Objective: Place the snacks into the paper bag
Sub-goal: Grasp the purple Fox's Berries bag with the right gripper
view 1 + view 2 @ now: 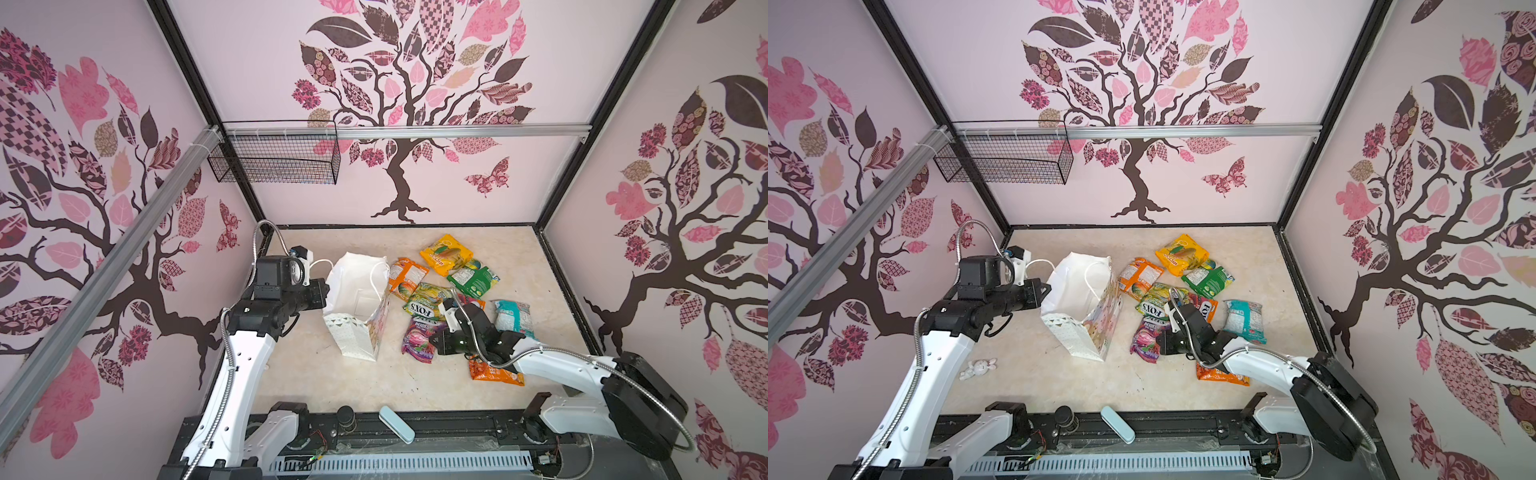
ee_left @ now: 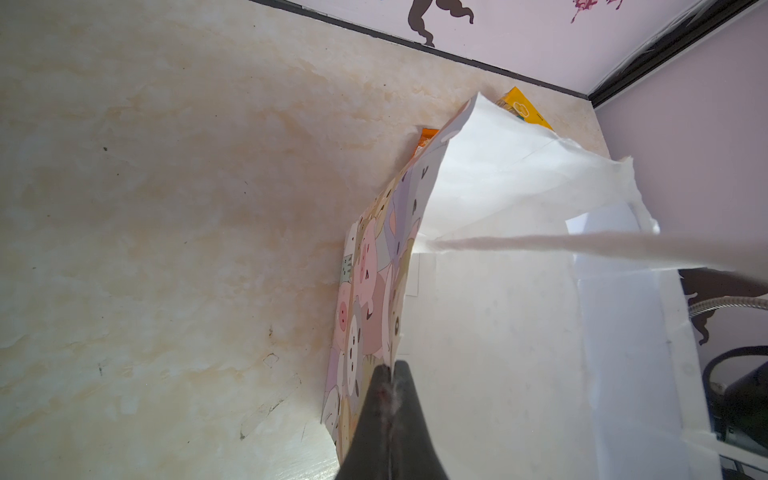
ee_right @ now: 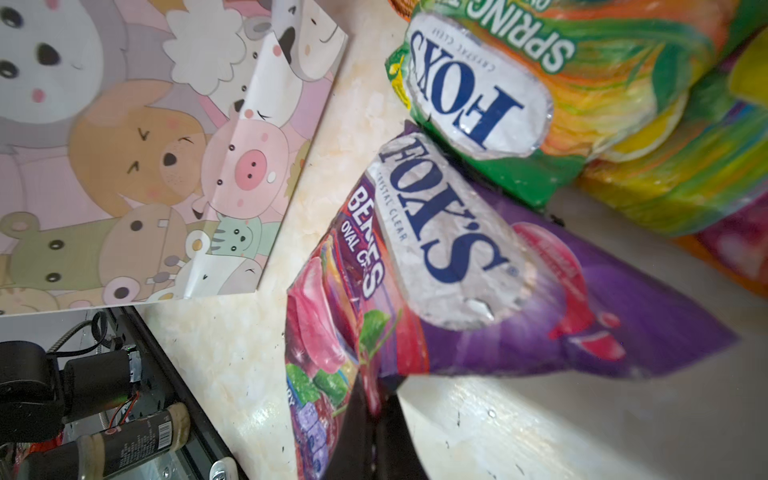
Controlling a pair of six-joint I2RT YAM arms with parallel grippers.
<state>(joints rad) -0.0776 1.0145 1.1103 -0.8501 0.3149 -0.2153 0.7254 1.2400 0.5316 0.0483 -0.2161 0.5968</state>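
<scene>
Where the table comes nearest, at 5 o'clock: orange packet (image 1: 494,374) lies flat, partly under the right forearm, untouched.
Right gripper (image 1: 434,343): comes in low from 4 o'clock, jaws pressed together on the purple packet (image 1: 415,336) and pinching its 3 o'clock long edge. The right wrist view shows foil bunched between the fingers.
Purple packet, axis: long side runs roughly 12 to 6. Whether it's off the table yet, can't tell.
Bag (image 1: 349,336): stands just beside the purple packet at its 9 o'clock, mouth up and gaping, nothing seen inside.
The key relation: the mouth sits at 10 o'clock from the right jaws and above them, with the printed wall between. I judge the move needs a lift over that rim, then a short carry toward 9. The mouth's long side also looks near 12 to 6, so little twist is needed.
Left gripper (image 2: 390,374): at the bag's 9 o'clock side, jaws pinching the rim edge and propping it open.
Nearer arm: right for every snack; left is busy with the bag.
Far pile, 12 to 2 o'clock: FOX'S packet (image 1: 424,301), teal packet (image 1: 513,318), green packet (image 1: 473,280) and yellow packet (image 1: 446,254), all outside the bag.
</scene>
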